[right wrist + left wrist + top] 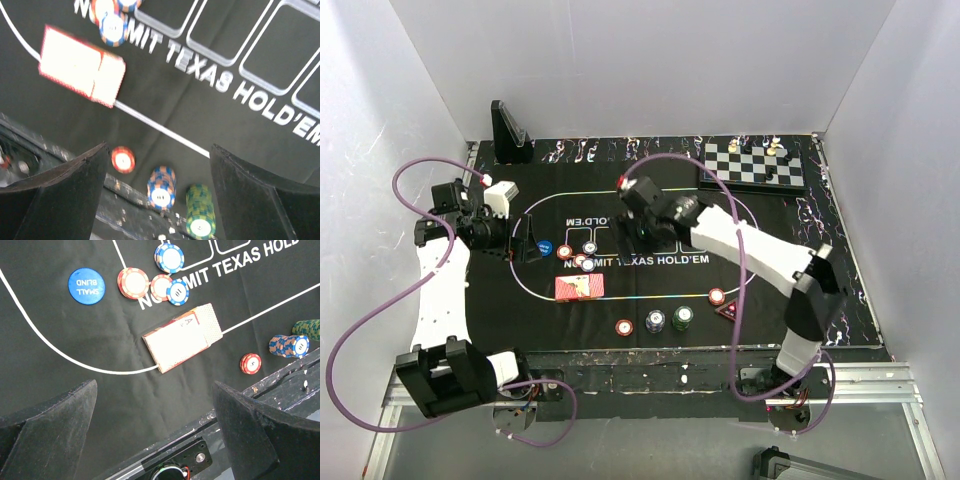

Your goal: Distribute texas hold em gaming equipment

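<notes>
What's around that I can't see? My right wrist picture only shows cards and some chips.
Observer: A blue round button marked SMALL BLIND lies on the mat, beside the loose chips.
Operator: Is any other game there?
Observer: Yes, a black-and-white chessboard sits far back on the right.
Operator: Is the other arm holding something?
Observer: No, the left gripper is open, with nothing between its fingers.

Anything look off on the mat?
The card deck isn't fully in its box: its patterned cards stick out of one end, with an A showing on the box's top face. A chessboard sits at the far right corner, unrelated to poker.
</notes>
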`<action>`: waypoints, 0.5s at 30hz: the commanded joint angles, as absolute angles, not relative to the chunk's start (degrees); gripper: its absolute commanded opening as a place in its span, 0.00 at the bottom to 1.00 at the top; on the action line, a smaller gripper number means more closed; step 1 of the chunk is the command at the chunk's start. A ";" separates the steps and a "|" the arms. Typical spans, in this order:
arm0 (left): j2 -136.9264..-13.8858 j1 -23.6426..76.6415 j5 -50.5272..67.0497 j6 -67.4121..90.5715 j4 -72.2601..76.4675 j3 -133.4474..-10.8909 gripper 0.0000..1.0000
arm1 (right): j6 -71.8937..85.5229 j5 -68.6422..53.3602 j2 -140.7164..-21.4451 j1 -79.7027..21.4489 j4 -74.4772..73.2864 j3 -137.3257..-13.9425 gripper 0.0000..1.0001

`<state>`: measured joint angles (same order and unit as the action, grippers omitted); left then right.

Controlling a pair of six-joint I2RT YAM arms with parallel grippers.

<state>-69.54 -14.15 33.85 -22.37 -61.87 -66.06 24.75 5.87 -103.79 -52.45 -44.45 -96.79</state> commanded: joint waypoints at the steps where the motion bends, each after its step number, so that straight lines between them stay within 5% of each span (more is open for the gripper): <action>1: -66.18 -14.33 34.19 -21.89 -62.40 -66.89 1.00 | 22.85 6.24 -96.79 -57.73 -41.93 -81.24 0.88; 15: -65.48 -14.41 35.16 -20.57 -63.98 -68.11 1.00 | 25.49 6.16 -93.33 -64.16 -39.47 -69.08 0.91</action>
<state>-66.63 -14.15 33.91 -21.19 -63.07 -66.08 25.08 6.22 -94.43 -63.46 -42.19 -69.54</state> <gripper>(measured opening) 0.995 0.909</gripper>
